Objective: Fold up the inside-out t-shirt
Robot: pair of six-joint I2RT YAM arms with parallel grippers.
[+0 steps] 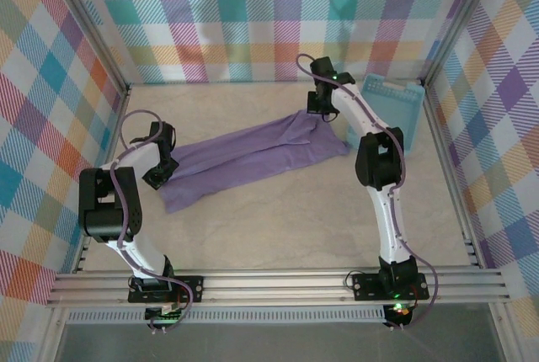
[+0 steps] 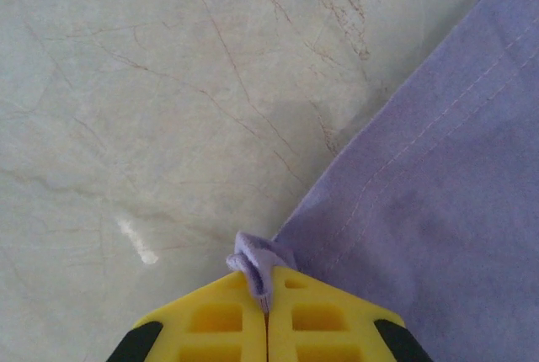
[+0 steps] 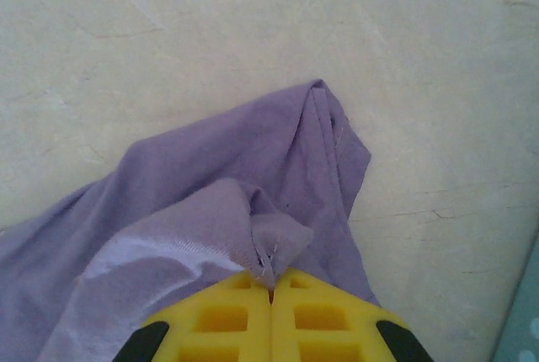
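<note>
The top view takes in the whole t-shirt (image 1: 253, 160). It is a long, narrow lavender band on the pale table (image 1: 278, 236), starting just left of the light blue basket (image 1: 392, 109) and running away from it toward the near left. One end lies close beside the basket and the other is well apart from it.

The left wrist view adds what the overhead cannot resolve. A double row of stitching runs along the hem of the t-shirt (image 2: 438, 177), and a small bunched corner of cloth is pinched between the yellow fingers (image 2: 215, 320) of the left gripper (image 2: 268, 290). Its jaws are pressed together on that corner.

In the right wrist view the fabric (image 3: 236, 168) is rumpled into soft folds with a pale whitish streak across it. A peak of cloth is clamped in the closed right gripper (image 3: 271, 286), and a sliver of the basket (image 3: 522, 320) shows at the edge.

From above, the right gripper (image 1: 318, 108) sits at the shirt end nearest the basket, with its arm bent at the elbow. The left gripper (image 1: 160, 175) holds the end farthest from the basket, with its arm folded back low.
</note>
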